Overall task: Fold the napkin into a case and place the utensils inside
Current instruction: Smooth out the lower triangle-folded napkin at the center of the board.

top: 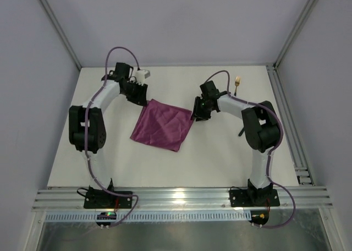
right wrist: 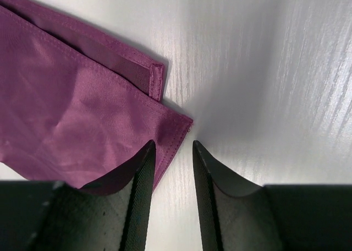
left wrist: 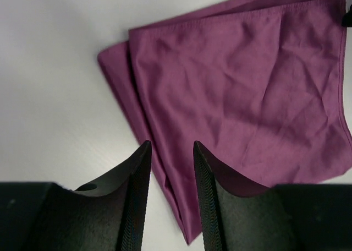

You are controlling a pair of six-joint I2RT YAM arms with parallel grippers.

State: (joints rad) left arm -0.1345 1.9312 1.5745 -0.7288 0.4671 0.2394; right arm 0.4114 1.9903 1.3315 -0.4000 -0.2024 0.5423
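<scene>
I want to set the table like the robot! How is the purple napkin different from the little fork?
The napkin is purple; the fork is gold. The napkin is a big, wide cloth folded into layers; the fork is small and thin. The napkin lies in the middle of the table; the fork lies near the far right edge, apart from it. Both rest on the white table.

A white table (top: 220, 163) stands between grey walls (top: 181, 20), with aluminium rails (top: 181, 197) along its near edge.
</scene>
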